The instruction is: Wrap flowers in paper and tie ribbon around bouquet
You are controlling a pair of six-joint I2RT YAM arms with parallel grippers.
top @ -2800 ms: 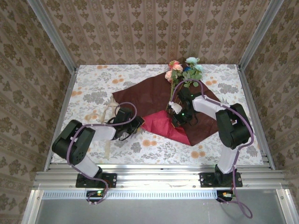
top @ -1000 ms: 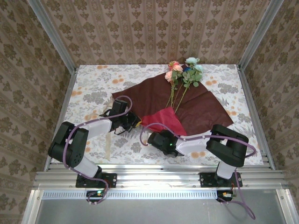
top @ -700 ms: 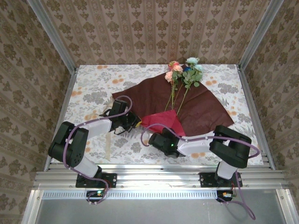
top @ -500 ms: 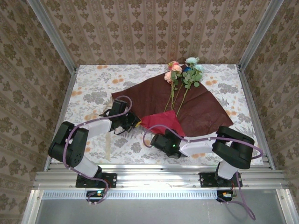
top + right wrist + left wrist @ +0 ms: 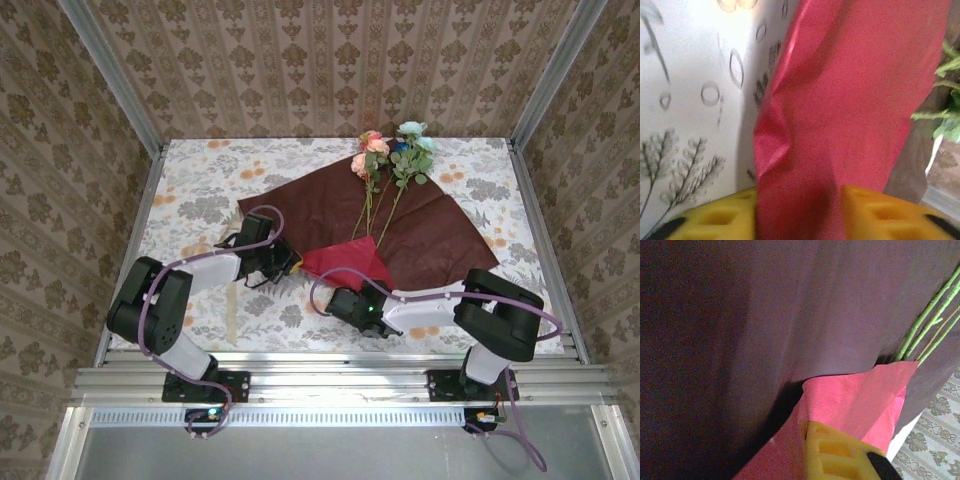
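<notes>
Right arm stretched low across the counter [image 5: 200, 190], right tool [image 5: 799, 215] straddling the paper's [image 5: 440, 235] folded red corner, grip impossible to tell. Left arm bent, left tool [image 5: 283, 262] closed at the paper's near-left edge. Flowers [image 5: 374, 144] lie across its far half

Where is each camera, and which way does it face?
Top external: high behind the robot, looking down at the table; left arm, right arm show.
Left wrist: low over the paper, facing the flowers' stems; one finger shows.
Right wrist: low, facing the red fold between two yellow fingers.
Both wrist views share the red fold.
</notes>
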